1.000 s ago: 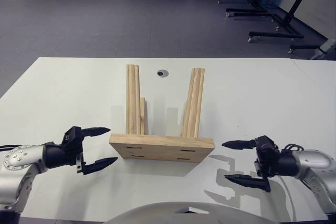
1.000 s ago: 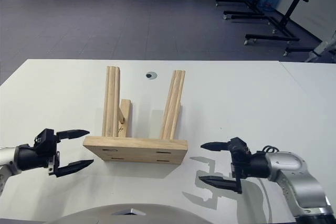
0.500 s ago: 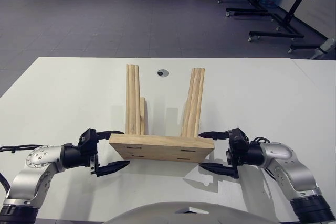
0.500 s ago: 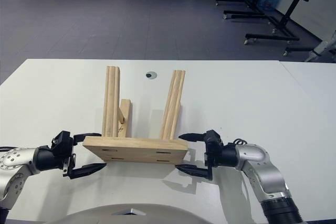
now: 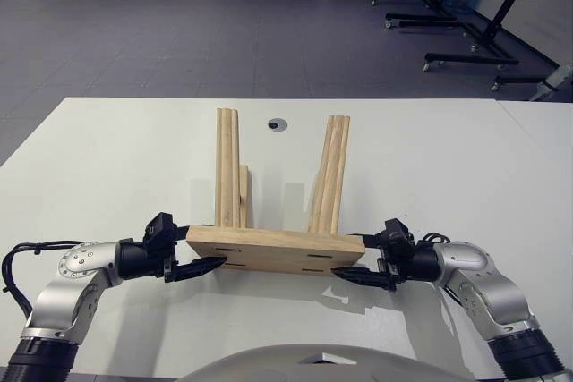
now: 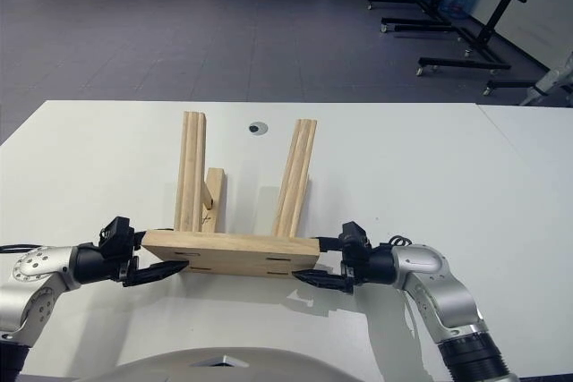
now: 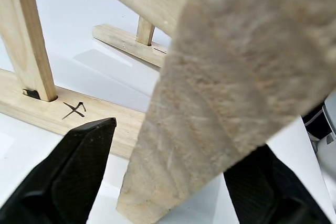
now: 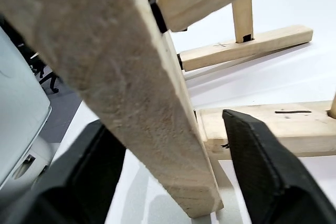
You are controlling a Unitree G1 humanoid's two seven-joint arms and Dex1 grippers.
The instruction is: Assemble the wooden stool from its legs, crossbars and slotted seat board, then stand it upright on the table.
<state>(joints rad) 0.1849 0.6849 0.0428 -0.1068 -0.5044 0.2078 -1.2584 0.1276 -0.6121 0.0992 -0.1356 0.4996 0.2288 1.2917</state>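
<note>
Stool on its side on table [image 5: 448,158]; left gripper [image 5: 202,249] and right gripper [image 5: 349,255] closing, straddling seat board [image 5: 273,250] ends.

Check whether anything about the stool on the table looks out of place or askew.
The wooden stool lies on its side, not upright: its seat board stands on edge facing the robot, legs pointing away along the table. The left gripper and right gripper straddle the board's ends, jaws closing. No damage shows.

- I see the stool [image 5: 276,250] lying on its side mid-frame on the counter [image 5: 107,158], legs [image 5: 227,167] toward the top.
- Left hand [image 5: 202,250] at its left end, right hand [image 5: 349,255] at its right end.
</note>
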